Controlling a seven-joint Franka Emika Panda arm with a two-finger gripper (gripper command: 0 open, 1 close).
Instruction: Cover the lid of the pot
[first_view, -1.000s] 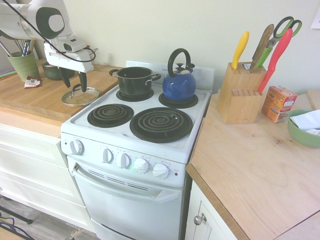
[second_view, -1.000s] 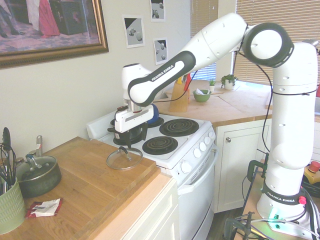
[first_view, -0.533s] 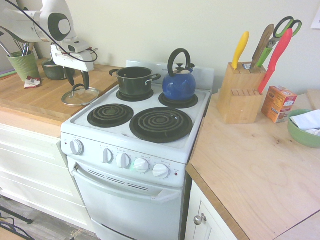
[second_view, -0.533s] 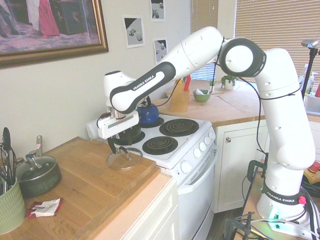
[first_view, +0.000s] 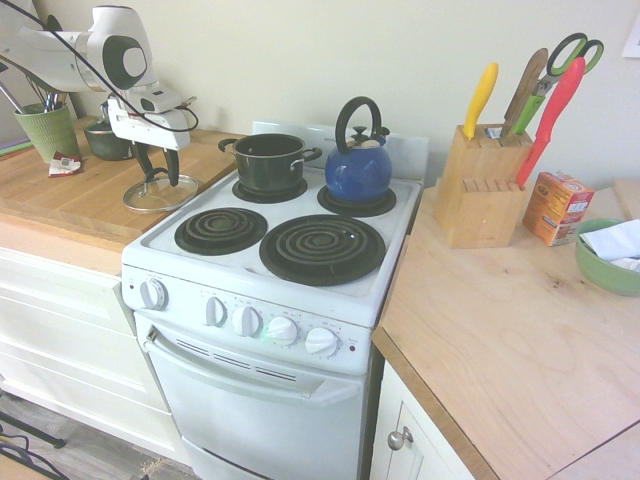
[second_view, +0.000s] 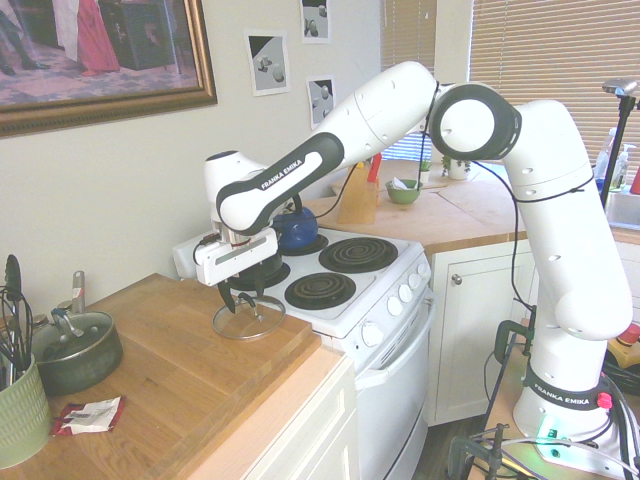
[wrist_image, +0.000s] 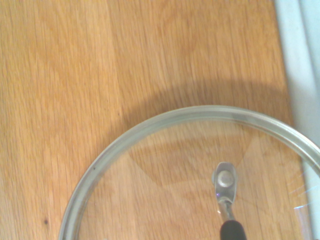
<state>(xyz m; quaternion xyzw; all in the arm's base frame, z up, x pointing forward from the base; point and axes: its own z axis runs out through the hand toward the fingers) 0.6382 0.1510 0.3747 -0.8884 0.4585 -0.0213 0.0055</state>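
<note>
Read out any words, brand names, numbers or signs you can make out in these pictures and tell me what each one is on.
"FRANKA EMIKA": on the dark band of the robot's forearm, second exterior view.
"FRANKA EMIKA": on the dark band near the arm's base, same view.
Orange box by the knife block: it has print, too small to read.
Stove knobs: markings too small to read.
Small packet on the wooden counter: print blurred, unreadable.
Wrist view: no text.

You see the gripper (second_view: 242, 297) pointing straight down over the lid (second_view: 249, 318), fingers spread either side of its handle. The lid lies flat on the wooden counter (second_view: 150, 380), beside the stove (second_view: 385, 300).
</note>
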